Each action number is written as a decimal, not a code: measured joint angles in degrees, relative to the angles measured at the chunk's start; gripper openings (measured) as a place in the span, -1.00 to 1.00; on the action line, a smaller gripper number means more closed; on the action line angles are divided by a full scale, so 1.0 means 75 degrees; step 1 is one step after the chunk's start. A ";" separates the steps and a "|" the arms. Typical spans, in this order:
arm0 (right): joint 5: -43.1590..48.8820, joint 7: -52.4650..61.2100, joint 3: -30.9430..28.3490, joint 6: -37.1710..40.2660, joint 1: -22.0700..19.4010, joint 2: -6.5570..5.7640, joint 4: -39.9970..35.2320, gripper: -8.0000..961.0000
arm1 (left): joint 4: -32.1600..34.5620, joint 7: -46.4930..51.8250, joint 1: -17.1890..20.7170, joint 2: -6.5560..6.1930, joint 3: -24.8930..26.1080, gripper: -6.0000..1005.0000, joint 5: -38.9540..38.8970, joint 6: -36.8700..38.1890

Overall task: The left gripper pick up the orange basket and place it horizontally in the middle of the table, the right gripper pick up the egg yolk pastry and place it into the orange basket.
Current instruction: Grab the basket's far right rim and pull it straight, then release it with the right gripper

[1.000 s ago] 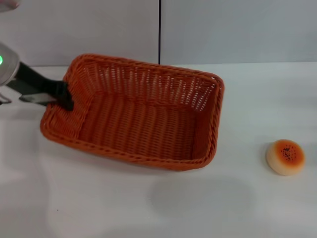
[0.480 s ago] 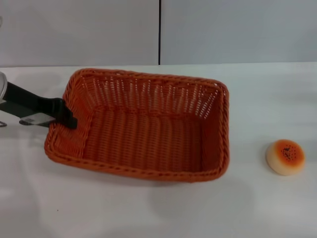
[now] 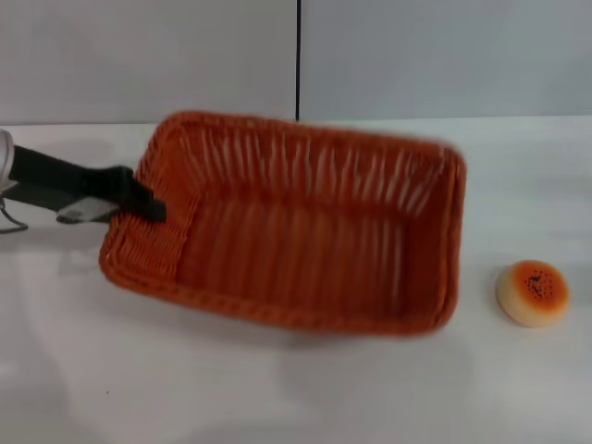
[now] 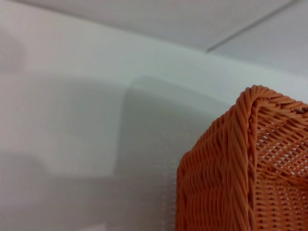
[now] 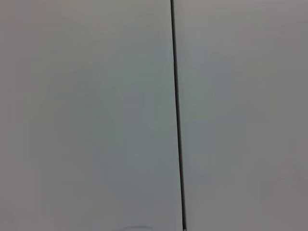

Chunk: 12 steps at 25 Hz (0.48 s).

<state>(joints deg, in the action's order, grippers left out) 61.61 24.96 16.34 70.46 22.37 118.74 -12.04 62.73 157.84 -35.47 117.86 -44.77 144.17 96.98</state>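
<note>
The orange basket point(image 3: 305, 227) fills the middle of the head view, lying lengthwise across the white table point(image 3: 277, 388) and blurred by motion. My left gripper point(image 3: 143, 199) reaches in from the left and is shut on the basket's left rim. One corner of the basket point(image 4: 240, 163) shows close up in the left wrist view. The egg yolk pastry point(image 3: 533, 292) sits on the table to the right of the basket, apart from it. My right gripper is out of view.
A grey wall with a dark vertical seam point(image 3: 298, 60) stands behind the table. The right wrist view shows only that wall and the seam point(image 5: 176, 115). Bare tabletop lies in front of the basket and around the pastry.
The basket has moved to the right with my left gripper holding its rim, and its right end is now closer to the pastry. The pastry has not moved.
</note>
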 joint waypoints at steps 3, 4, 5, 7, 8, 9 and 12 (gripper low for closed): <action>-0.0011 -0.0001 0.0000 0.0000 -0.0012 0.0000 0.0000 0.03 | 0.0000 0.0024 0.0208 0.0000 0.0420 -0.68 -0.0588 -0.0156; -0.0011 0.0000 0.0001 -0.0001 -0.0012 0.0000 0.0001 0.03 | 0.0001 0.0003 0.0299 -0.0001 0.0496 -0.68 -0.0671 -0.0247; -0.0011 0.0000 0.0000 -0.0001 -0.0010 0.0000 0.0000 0.03 | 0.0001 0.0003 0.0299 -0.0001 0.0496 -0.68 -0.0671 -0.0247; -0.0009 0.0000 0.0000 -0.0001 0.0004 0.0000 0.0000 0.03 | 0.0001 0.0003 0.0299 -0.0001 0.0496 -0.68 -0.0671 -0.0247; -0.0008 0.0000 0.0001 -0.0001 0.0014 0.0000 0.0000 0.03 | -0.0005 -0.0012 0.0383 -0.0007 0.0471 -0.68 -0.0699 -0.0337; -0.0006 0.0000 0.0000 -0.0005 0.0027 0.0000 0.0000 0.03 | -0.0005 -0.0012 0.0383 -0.0007 0.0471 -0.68 -0.0699 -0.0337; 0.0000 0.0000 0.0001 -0.0035 0.0050 0.0000 0.0000 0.03 | -0.0011 -0.0021 0.0389 -0.0009 0.0286 -0.67 -0.0641 -0.0396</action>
<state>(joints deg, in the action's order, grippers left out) 61.61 24.95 16.35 70.20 22.74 118.74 -12.04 62.65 157.68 -32.55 117.79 -42.62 139.37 94.01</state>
